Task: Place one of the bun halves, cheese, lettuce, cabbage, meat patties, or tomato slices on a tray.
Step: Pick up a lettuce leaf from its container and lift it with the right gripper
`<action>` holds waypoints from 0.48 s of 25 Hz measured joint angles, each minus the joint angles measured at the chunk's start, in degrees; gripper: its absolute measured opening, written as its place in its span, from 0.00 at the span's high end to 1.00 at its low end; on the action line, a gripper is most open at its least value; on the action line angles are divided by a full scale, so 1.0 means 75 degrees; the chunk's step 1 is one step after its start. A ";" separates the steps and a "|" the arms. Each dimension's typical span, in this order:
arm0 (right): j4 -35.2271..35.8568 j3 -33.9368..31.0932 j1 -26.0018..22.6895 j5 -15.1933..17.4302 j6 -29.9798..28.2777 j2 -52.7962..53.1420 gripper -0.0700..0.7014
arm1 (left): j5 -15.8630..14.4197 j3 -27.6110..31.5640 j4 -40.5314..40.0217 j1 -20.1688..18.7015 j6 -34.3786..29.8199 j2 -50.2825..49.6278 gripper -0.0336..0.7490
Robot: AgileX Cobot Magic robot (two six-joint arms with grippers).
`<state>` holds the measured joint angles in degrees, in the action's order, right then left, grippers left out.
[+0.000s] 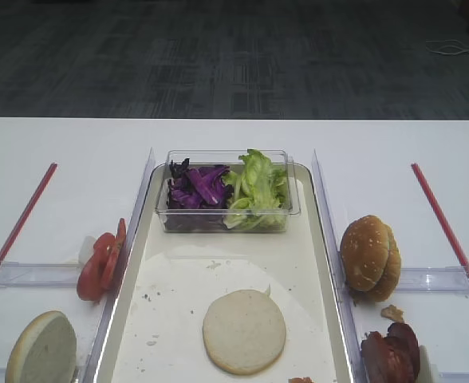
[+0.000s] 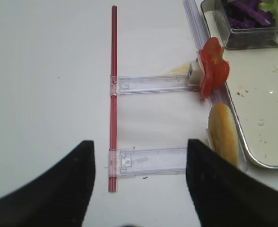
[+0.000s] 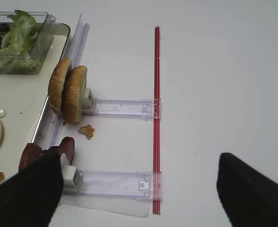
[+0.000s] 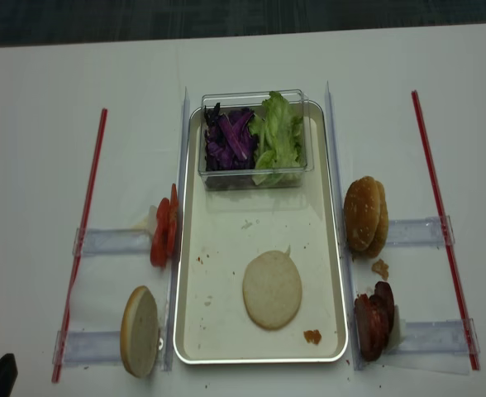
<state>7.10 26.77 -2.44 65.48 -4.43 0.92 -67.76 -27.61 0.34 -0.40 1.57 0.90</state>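
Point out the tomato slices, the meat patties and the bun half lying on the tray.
tomato slices [image 1: 100, 267], exterior high view, on the front red slice's face.
meat patties [image 4: 374, 321], realsense high view, middle of the dark standing discs.
bun half [image 1: 244, 331], exterior high view, centre of its pale cut face.

Pale bun half [image 4: 272, 289] flat on cream tray [image 4: 226, 248], sesame domes [image 4: 365, 215] upright beside

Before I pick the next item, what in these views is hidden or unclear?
- Meat patties: cut by the bottom edge in the first high view; right claw's finger covers them in the right wrist view; count unclear.
- Bun half left of the tray: edge-on in the left wrist view.
- Cabbage: blurred behind the box wall; amount unclear.
- Left claw: only fingers show.
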 joint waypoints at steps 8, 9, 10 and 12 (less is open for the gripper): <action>0.0000 0.0000 0.0000 0.0000 0.0000 0.0000 0.02 | 0.0000 0.0000 0.0000 0.0000 0.0000 0.0000 0.45; 0.0000 0.0000 0.0000 0.0000 0.0000 0.0000 0.02 | 0.0000 0.0000 0.0000 0.0000 0.0000 0.0000 0.45; 0.0000 0.0000 0.0000 0.0000 -0.0015 0.0000 0.02 | 0.0000 0.0000 0.0000 0.0000 0.0000 0.0000 0.45; 0.0000 0.0000 0.0000 0.0000 -0.0015 0.0000 0.02 | 0.0000 0.0000 0.0000 0.0000 0.0000 0.0000 0.45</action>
<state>7.10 26.77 -2.44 65.48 -4.55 0.92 -67.76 -27.61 0.34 -0.40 1.57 0.90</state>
